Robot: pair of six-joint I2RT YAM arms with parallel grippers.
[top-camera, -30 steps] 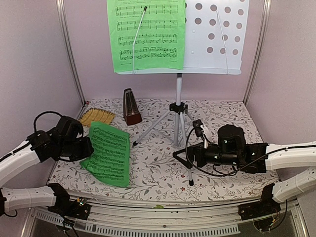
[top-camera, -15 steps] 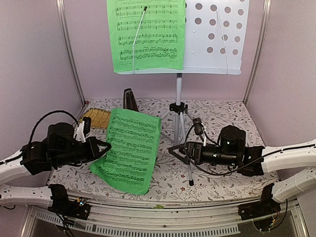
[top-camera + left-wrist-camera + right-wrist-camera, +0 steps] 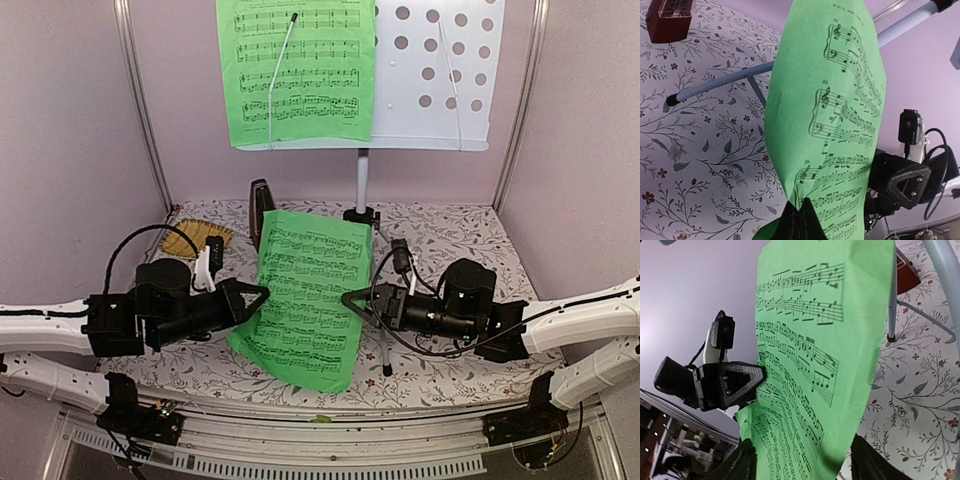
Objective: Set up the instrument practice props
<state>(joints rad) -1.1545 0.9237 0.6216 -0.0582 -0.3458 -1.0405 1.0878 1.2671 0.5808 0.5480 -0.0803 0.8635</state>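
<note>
At centre left of the top view, your left end effector (image 3: pixel 262 293) is clamped on the left edge of the green sheet-music booklet (image 3: pixel 310 300), held upright at mid-frame over the surface (image 3: pixel 450 235). Treat it as light, thin and floppy. It bows in the left wrist view, so pinch the edges, never the middle, and don't tug. Just right, the right end effector (image 3: pixel 348 298) has its jaws apart astride the opposite edge. The music stand (image 3: pixel 435 75) has bare space at upper right.

I see matt paper on the green booklet (image 3: pixel 305 300), smooth silver metal stand legs (image 3: pixel 715 85); glossy metronome (image 3: pixel 670 20), rough straw mat (image 3: pixel 195 238)
</note>
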